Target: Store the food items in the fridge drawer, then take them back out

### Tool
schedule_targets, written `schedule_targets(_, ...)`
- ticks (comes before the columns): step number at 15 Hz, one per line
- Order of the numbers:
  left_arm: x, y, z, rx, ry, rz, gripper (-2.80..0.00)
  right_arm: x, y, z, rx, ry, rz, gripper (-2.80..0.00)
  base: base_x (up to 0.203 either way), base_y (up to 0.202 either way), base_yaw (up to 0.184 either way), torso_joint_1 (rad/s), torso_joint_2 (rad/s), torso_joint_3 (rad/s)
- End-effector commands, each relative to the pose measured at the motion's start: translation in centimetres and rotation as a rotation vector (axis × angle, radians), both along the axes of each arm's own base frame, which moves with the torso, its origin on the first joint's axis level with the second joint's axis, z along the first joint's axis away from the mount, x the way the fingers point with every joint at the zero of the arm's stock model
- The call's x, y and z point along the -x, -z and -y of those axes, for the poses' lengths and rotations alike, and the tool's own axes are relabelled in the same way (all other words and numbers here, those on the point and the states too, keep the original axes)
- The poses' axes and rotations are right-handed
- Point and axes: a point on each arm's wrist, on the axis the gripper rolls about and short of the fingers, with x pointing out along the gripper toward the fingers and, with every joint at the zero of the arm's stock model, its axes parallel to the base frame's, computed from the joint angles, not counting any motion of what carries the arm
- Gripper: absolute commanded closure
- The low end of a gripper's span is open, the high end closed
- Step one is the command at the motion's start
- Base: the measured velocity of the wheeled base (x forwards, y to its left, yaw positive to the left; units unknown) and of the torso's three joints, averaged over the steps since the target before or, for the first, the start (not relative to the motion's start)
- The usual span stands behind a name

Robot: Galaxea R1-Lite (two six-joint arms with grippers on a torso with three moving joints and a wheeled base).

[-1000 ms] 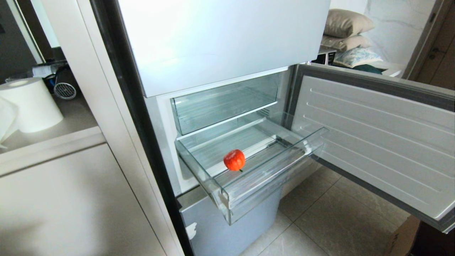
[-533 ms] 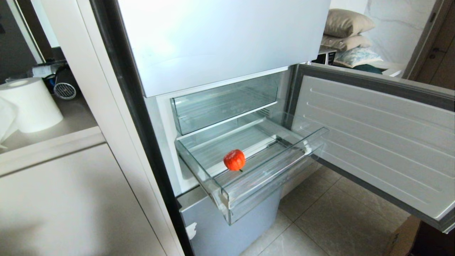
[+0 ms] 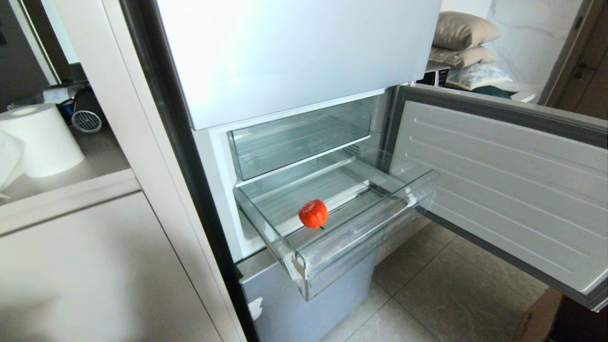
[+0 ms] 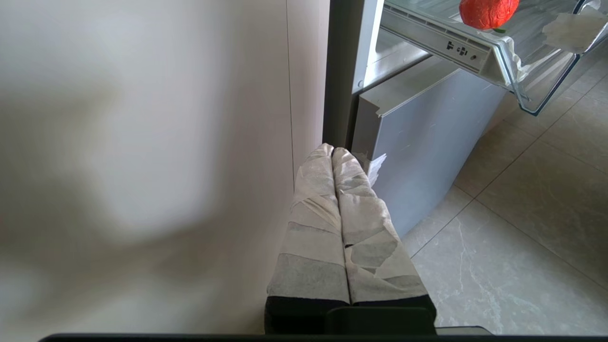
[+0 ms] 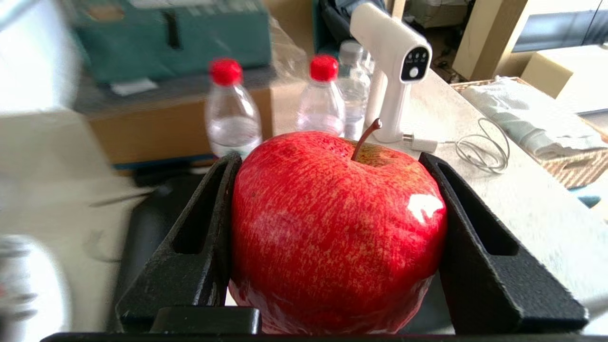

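Red apple (image 5: 337, 228) with a brown stem clamped between the two black fingers (image 5: 190, 247) of the right gripper (image 5: 332, 161), pads pressed against both flanks, fingers spread fairly wide around it. Behind the apple, a pale tabletop (image 5: 513, 199) carrying two red-capped water bottles (image 5: 232, 114), a white pistol-shaped device (image 5: 394, 66) and a coil of thin cable (image 5: 479, 147). Right gripper outside the head view.

Left gripper (image 4: 333, 153) low beside the cream cabinet panel (image 4: 142, 142), near the bottom corner of the fridge; tape-wrapped fingers (image 4: 313, 223) pressed flat together, holding nothing.

In the head view, fridge door (image 3: 498, 190) swung open to the right, clear fridge drawer (image 3: 361, 237) pulled out over the tiled floor (image 3: 451, 289). Orange-red ribbed toy fruit (image 3: 313, 213) resting on the drawer's ribbed bottom, near the front lip and left of centre. Second clear drawer (image 3: 299, 137) above, pushed in. Paper towel roll (image 3: 40, 140) on the counter at far left; pillows (image 3: 463, 33) stacked beyond the door.
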Motion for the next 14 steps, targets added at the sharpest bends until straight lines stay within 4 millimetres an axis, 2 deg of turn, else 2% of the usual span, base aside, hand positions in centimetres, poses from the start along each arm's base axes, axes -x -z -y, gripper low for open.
schedule_targets(1, 0.0, 0.0, 0.0, 0.000, 0.000, -0.002, 0.00, -0.6, 4.5, 3.3, -0.093, 0.000, -0.059, 0.00, 0.000, 0.000, 0.000, 0.000, 0.00, 0.000)
schedule_targets(4, 0.0, 0.0, 0.0, 0.000, 0.000, -0.002, 0.00, -0.8, 7.5, 5.9, -0.122, 0.001, -0.118, 0.00, 0.000, 0.000, 0.000, 0.000, 0.00, 0.000)
schedule_targets(8, 0.0, 0.0, 0.0, 0.000, 0.000, -0.002, 0.00, -1.7, 10.0, 9.9, -0.096, -0.007, -0.173, 0.00, 0.000, 0.000, 0.000, 0.000, 0.00, 0.000)
schedule_targets(12, 0.0, 0.0, 0.0, 0.000, 0.000, -0.001, 0.00, -2.5, 12.3, 12.5, -0.066, -0.013, -0.202, 0.00, 0.000, 0.000, 0.000, 0.000, 0.00, 0.000)
schedule_targets(14, 0.0, 0.0, 0.0, 0.000, 0.000, 0.000, 0.00, -3.4, 13.3, 13.0, -0.056, -0.026, -0.202, 0.00, 0.000, 0.000, 0.000, 0.000, 0.00, 0.000)
